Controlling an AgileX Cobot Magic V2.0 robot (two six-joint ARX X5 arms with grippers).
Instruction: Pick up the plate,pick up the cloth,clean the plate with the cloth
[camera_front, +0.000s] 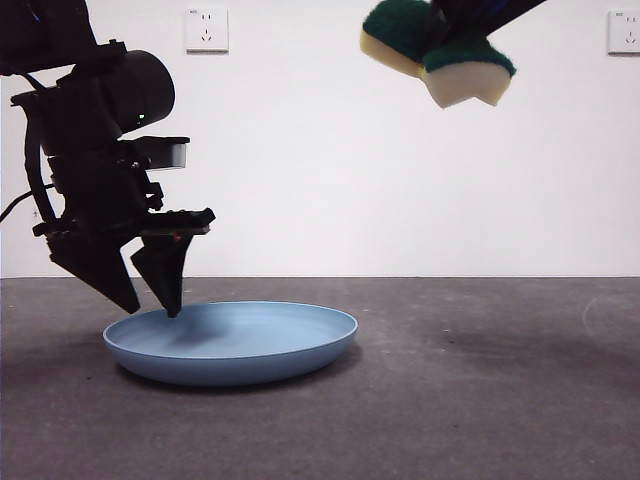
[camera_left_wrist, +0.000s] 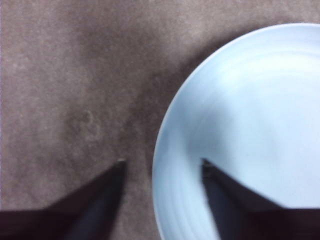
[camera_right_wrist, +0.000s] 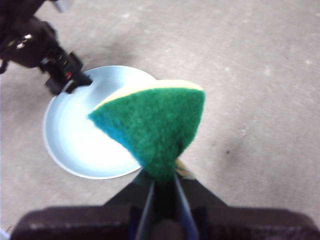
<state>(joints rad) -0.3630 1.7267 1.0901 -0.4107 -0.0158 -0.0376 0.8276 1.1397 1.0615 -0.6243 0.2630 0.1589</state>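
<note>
Blue plate (camera_front: 232, 340) lies flat on the dark surface (camera_front: 480, 390), left of the middle. Left gripper (camera_front: 150, 300) is spread wide, one jaw inside the rim and one outside, so letting go of the plate is the step now. Next it should move away. Right gripper (camera_right_wrist: 162, 182) pinches the cloth (camera_front: 440, 50) high at the right.
</note>
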